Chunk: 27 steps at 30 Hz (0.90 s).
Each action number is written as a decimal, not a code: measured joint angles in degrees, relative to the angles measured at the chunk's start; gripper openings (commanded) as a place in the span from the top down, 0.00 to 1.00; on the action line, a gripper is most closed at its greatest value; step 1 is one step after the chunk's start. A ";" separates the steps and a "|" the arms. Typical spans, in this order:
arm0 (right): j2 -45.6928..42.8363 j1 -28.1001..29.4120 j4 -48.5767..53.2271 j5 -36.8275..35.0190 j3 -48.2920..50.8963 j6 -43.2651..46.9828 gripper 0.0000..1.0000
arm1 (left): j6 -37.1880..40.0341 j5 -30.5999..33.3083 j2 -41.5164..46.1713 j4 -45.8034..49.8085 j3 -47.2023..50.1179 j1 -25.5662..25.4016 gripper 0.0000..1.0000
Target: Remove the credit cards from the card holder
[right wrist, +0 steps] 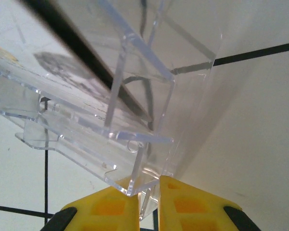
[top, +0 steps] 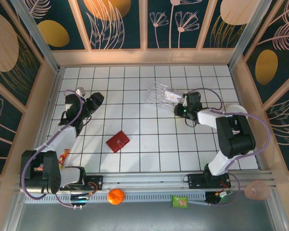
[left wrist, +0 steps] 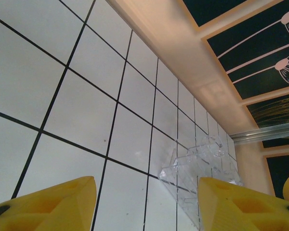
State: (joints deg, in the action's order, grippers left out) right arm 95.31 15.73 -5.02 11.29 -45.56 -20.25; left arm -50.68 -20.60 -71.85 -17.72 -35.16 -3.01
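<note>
The card holder (top: 118, 141), a small red wallet, lies folded shut on the white gridded table (top: 149, 154), left of centre. A white card is in view by my right gripper. My right gripper (top: 179, 109) reaches to the near right corner of a clear plastic tray (top: 161, 95) at the back. In the right wrist view its yellow fingers (right wrist: 113, 207) pinch a thin wall of that tray (right wrist: 111, 96), the right gripper (right wrist: 149, 185) shut on it. My left gripper (top: 97, 98) stands open at the back left, well apart from the wallet. In its wrist view the left gripper (left wrist: 147, 207) holds nothing, and the tray (left wrist: 197, 159) lies ahead.
Wooden walls (top: 144, 57) close the table at the back and both sides. On the front rail lie an orange ball (top: 116, 196) and a green packet (top: 179, 201). A small colourful wrapped item (top: 63, 158) sits by the left arm's base.
</note>
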 measured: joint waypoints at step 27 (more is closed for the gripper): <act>2.05 10.23 5.99 4.15 -3.87 5.90 0.76 | -0.02 -1.51 1.53 1.46 0.74 0.00 0.41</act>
State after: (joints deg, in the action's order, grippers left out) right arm 97.36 25.96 0.97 15.44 -49.43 -14.35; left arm -50.70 -22.11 -70.32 -16.25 -34.41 -3.01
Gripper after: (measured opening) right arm 0.196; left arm 0.584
